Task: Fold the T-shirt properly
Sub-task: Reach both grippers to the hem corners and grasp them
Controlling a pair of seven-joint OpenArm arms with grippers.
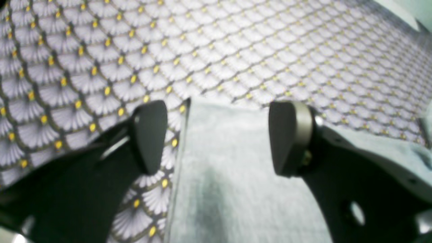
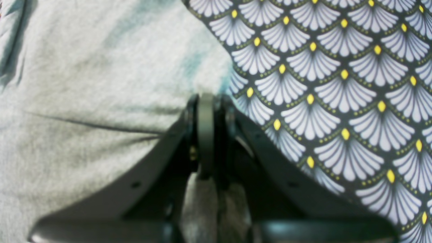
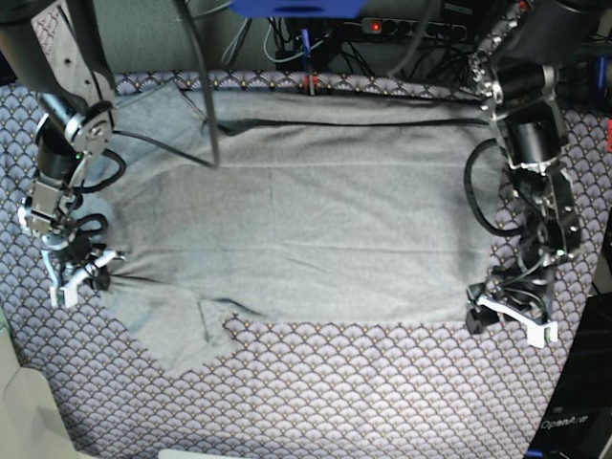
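The light grey T-shirt (image 3: 316,229) lies spread across the purple fan-patterned tablecloth (image 3: 363,392), one sleeve at the back left and one at the front left. My right gripper (image 2: 206,101) is shut on the T-shirt's (image 2: 84,84) edge; in the base view it (image 3: 84,275) is at the shirt's left side. My left gripper (image 1: 217,135) is open, its fingers either side of a corner of the T-shirt (image 1: 229,189) and just above it. In the base view it (image 3: 507,323) is at the shirt's front right corner.
Cables and a power strip (image 3: 382,24) run behind the table's back edge. A pale surface (image 3: 29,411) shows beyond the front left corner of the tablecloth. Bare tablecloth (image 1: 236,50) stretches beyond the shirt corner.
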